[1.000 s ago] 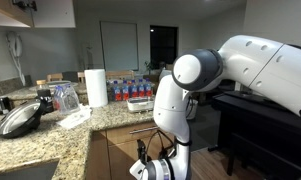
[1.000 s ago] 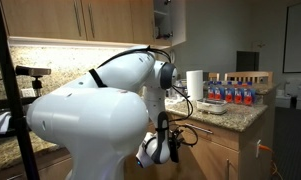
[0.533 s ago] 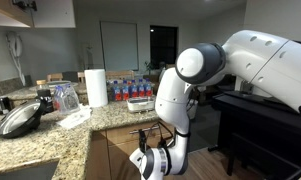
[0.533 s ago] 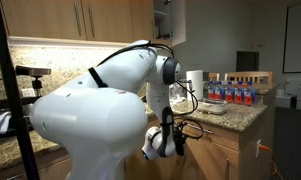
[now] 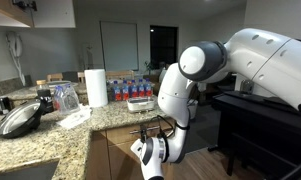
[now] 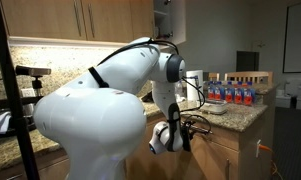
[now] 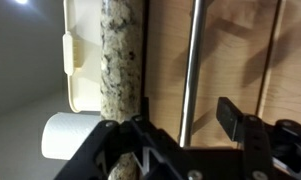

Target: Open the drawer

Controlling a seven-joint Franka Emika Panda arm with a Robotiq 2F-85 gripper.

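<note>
Showing in wrist view: tool [image 7: 185, 128] astride drawer [image 7: 240, 50] handle [image 7: 193, 60], jaws apart.

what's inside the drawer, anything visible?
Nothing inside shows. In the wrist view the wood front of the drawer and its silver bar handle are visible, beside the granite counter edge. Any contents are hidden behind that front.

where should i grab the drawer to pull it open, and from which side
Grip the silver bar handle, not the flat wood of the drawer. The bar is a thin rod standing off the front, so come straight at the front with one finger on each side of it. The gripper straddles it, jaws open.
</note>
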